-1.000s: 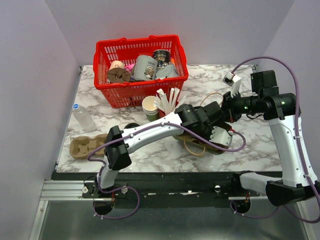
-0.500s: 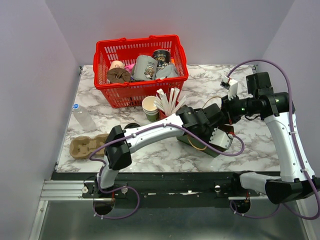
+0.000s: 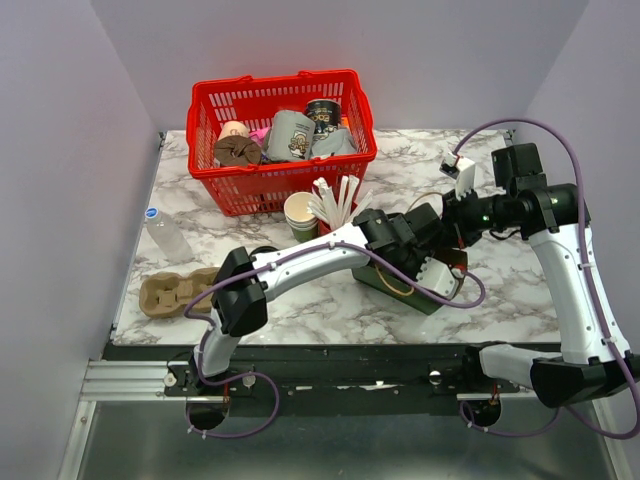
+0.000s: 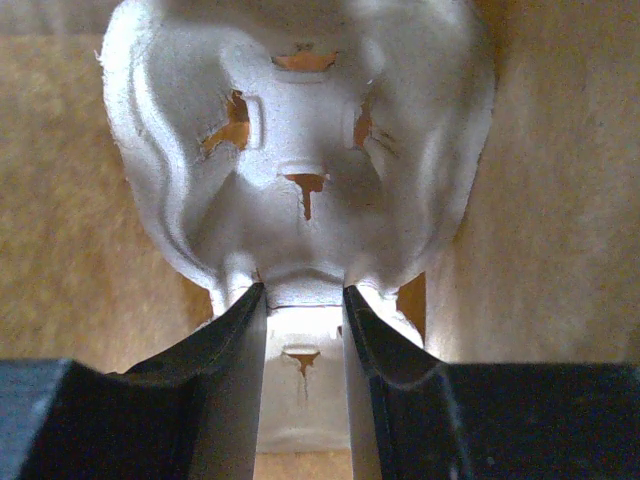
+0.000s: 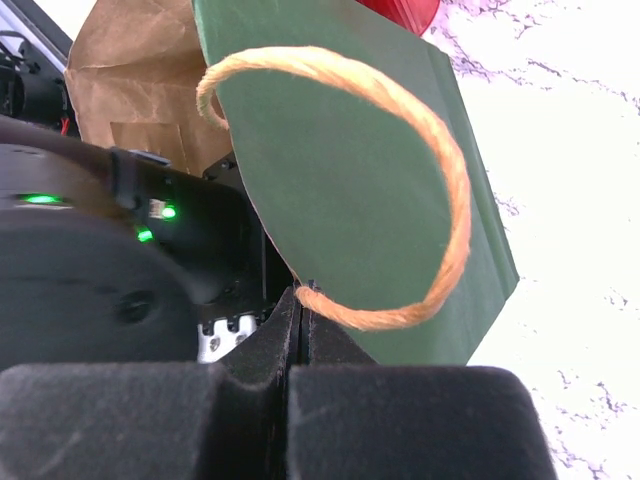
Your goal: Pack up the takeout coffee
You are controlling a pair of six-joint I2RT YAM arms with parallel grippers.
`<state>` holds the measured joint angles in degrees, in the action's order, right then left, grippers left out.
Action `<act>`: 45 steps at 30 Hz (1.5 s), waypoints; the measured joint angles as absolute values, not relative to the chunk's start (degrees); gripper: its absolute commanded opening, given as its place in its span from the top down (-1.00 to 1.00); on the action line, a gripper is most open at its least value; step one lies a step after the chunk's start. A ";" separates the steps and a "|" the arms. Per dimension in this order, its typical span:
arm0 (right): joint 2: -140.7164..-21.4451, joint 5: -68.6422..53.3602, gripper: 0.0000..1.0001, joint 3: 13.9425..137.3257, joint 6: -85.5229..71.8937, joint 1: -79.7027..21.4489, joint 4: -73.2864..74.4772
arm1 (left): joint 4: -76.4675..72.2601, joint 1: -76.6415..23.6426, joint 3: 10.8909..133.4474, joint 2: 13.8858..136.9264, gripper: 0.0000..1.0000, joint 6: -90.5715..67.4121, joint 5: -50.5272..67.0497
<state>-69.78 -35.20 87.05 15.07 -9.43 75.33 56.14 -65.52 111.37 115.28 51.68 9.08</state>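
Note:
A green paper bag (image 3: 418, 297) with a brown inside (image 4: 80, 200) lies right of centre. My left gripper (image 4: 305, 290) is deep inside the bag. It is shut on a ridge of a pale moulded cup carrier (image 4: 300, 120). My right gripper (image 5: 300, 295) is shut on the bag's rim (image 5: 350, 170), at the foot of the orange twine handle (image 5: 450, 180). In the top view it is at the bag's far edge (image 3: 452, 238). The takeout coffee shows only as a round black lid (image 3: 263, 251) behind my left forearm.
A red basket (image 3: 255, 185) of cups and jars stands at the back. In front of it are a stack of lidless green cups (image 3: 300, 215) and white sticks (image 3: 338, 198). A brown cup carrier (image 3: 175, 290) and a plastic bottle (image 3: 166, 233) sit at the left.
The right gripper has hardly moved. The bag's green side has turned into view around the left gripper. Both grips are unchanged.

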 measured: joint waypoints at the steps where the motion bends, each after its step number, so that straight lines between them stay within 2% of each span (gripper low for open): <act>1: -69.82 -35.20 0.99 87.07 15.07 -9.43 75.33 | 56.47 -65.45 111.66 115.57 1.00 52.03 9.47; 7: -70.24 -35.20 0.99 87.81 15.14 -9.43 75.55 | 56.86 -65.43 111.79 116.07 0.99 53.71 9.85; 8: -70.24 -35.20 0.99 87.81 15.14 -9.43 75.57 | 56.86 -65.43 111.79 116.14 0.77 54.00 9.82; 10: -70.24 -35.20 0.99 87.81 15.14 -9.43 75.57 | 56.82 -65.43 111.72 116.18 0.55 54.22 9.85; 11: -70.24 -35.20 0.99 87.81 15.14 -9.43 75.57 | 56.80 -65.43 111.72 116.20 0.34 54.24 9.82; 15: -70.24 -35.18 0.99 87.81 15.14 -9.43 75.57 | 56.60 -65.30 111.74 116.22 -0.03 54.06 9.76; 20: -70.26 -34.15 0.99 87.81 16.05 -9.43 75.05 | 56.51 -64.79 114.43 116.27 -0.28 51.33 10.02; 26: -70.35 -33.74 0.99 89.36 17.72 -9.28 73.14 | 57.84 -64.34 116.66 116.18 -0.49 46.72 12.47; 30: -71.26 -33.43 0.99 90.43 19.33 -9.32 71.90 | 56.97 -63.68 116.66 115.63 -0.53 42.63 14.52; 37: -73.36 -33.41 0.99 91.55 22.09 -9.50 64.05 | 53.82 -58.76 116.75 112.27 -0.62 30.15 26.68; 39: -74.76 -31.46 0.99 90.70 23.29 -8.84 66.85 | 47.48 -54.83 116.49 107.77 -0.68 23.79 31.48; 43: -77.71 -29.08 0.99 89.47 24.91 -8.47 70.46 | 30.09 -42.00 112.12 90.56 -0.68 10.85 38.70; 45: -78.11 -28.62 0.99 89.41 25.65 -8.40 71.24 | 24.82 -39.40 109.75 83.18 -0.69 8.12 41.47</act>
<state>-78.11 -28.62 89.41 25.65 -8.40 71.24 24.82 -39.40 109.75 83.18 8.12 41.47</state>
